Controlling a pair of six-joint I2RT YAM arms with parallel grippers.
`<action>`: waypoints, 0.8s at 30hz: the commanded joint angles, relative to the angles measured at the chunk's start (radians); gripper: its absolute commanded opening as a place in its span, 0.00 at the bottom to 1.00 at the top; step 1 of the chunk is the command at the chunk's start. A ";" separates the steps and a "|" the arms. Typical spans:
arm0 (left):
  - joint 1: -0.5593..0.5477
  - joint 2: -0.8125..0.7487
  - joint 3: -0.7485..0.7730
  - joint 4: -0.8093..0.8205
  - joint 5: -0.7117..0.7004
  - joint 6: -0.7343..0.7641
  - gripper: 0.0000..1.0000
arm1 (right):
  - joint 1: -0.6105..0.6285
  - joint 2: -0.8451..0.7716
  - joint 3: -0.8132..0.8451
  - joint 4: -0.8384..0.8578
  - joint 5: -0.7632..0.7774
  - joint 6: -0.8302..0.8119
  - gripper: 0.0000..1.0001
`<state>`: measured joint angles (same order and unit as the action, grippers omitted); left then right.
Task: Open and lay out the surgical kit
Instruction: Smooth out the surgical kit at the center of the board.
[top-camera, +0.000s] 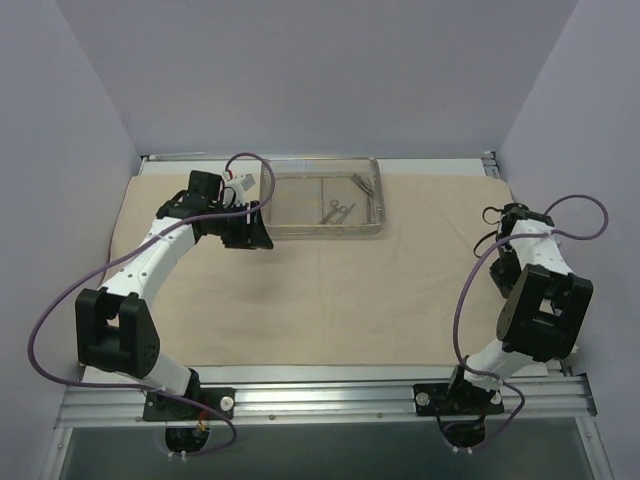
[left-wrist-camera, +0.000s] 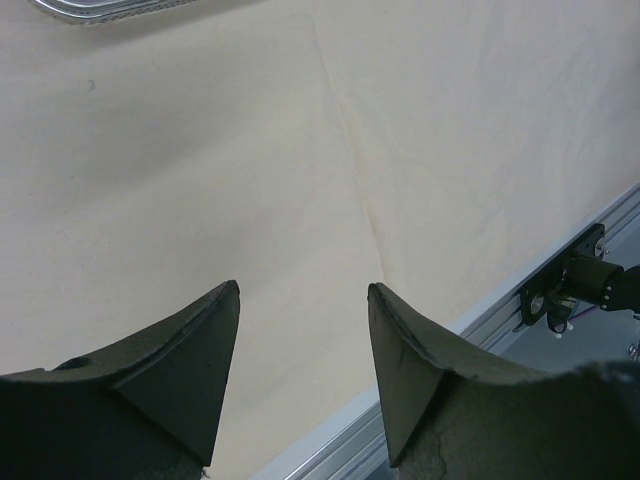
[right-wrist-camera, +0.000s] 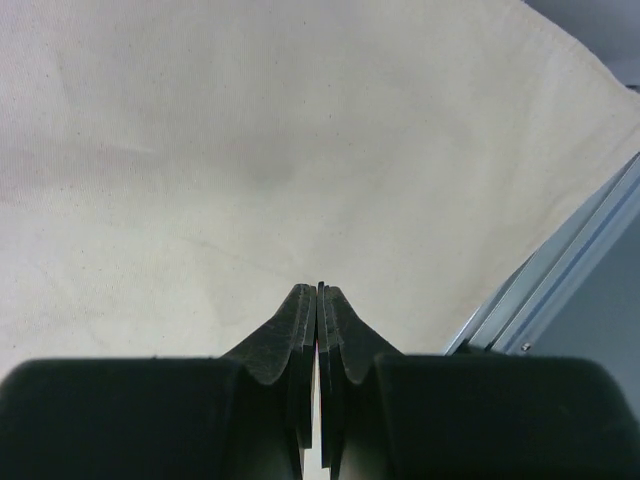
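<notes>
The beige cloth wrap (top-camera: 330, 300) lies unfolded and flat over the table. The silver wire-mesh tray (top-camera: 322, 233) stands on it at the back centre, with thin ring-handled instruments (top-camera: 338, 210) lying inside. My left gripper (top-camera: 255, 232) hovers by the tray's front left corner. In the left wrist view it (left-wrist-camera: 303, 288) is open over bare cloth (left-wrist-camera: 200, 150) with nothing between the fingers, and the tray's rim (left-wrist-camera: 110, 8) shows at the top left. My right gripper (top-camera: 505, 213) is at the far right, shut (right-wrist-camera: 320, 288) and empty above the cloth (right-wrist-camera: 250, 130).
An aluminium rail (top-camera: 330, 400) runs along the table's near edge and shows in both wrist views (left-wrist-camera: 480, 320) (right-wrist-camera: 560, 270). Purple cables (top-camera: 60, 300) loop from both arms. Lavender walls (top-camera: 320, 70) enclose the back and sides.
</notes>
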<state>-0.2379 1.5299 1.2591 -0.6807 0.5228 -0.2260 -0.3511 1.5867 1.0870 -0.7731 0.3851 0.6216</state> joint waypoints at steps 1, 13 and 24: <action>0.026 -0.019 0.029 0.021 0.008 -0.001 0.63 | -0.009 0.031 0.045 0.003 0.020 -0.060 0.00; 0.055 -0.040 0.020 0.009 -0.026 0.005 0.66 | 0.055 -0.056 0.110 0.548 -0.153 -0.561 0.00; 0.060 -0.089 -0.012 0.038 -0.053 -0.006 0.94 | 0.031 0.058 -0.100 0.534 -0.198 -1.166 0.00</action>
<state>-0.1844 1.4960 1.2568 -0.6815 0.4767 -0.2314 -0.3092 1.6726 1.1000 -0.1955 0.2123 -0.2451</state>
